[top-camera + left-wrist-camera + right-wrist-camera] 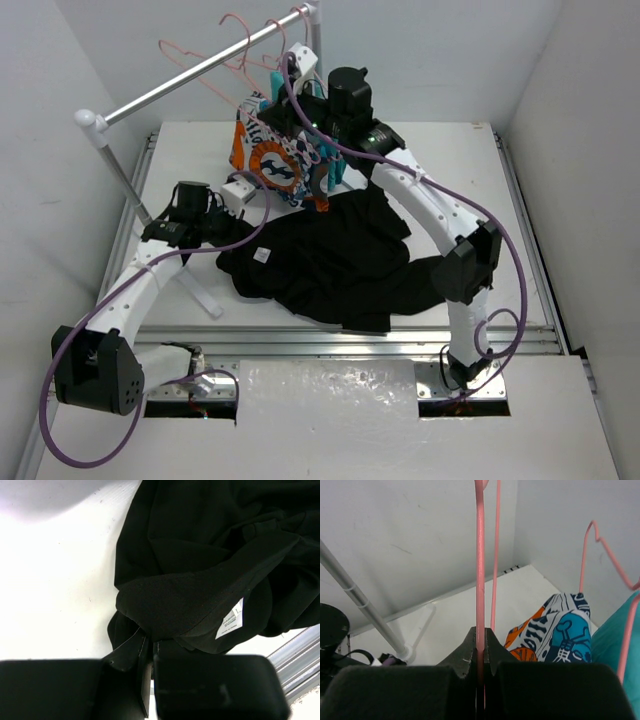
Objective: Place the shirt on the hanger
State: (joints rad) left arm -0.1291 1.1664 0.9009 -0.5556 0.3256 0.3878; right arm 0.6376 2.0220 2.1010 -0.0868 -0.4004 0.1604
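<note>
The black shirt (330,262) lies crumpled in the middle of the table, its white neck label (262,254) facing up. My left gripper (232,240) is at the shirt's left edge. In the left wrist view its jaws (149,647) are shut on a fold of the shirt (200,555), close to the label (230,620). My right gripper (300,72) is raised at the rail at the back. In the right wrist view it (481,635) is shut on the upright wire of a salmon-pink hanger (480,555).
A metal clothes rail (190,75) runs from left to back centre, its post (355,595) and foot on the table's left. Other pink hangers (585,560) hang on it. One carries an orange-white-blue patterned garment (272,160), with a teal garment (615,640) beside it.
</note>
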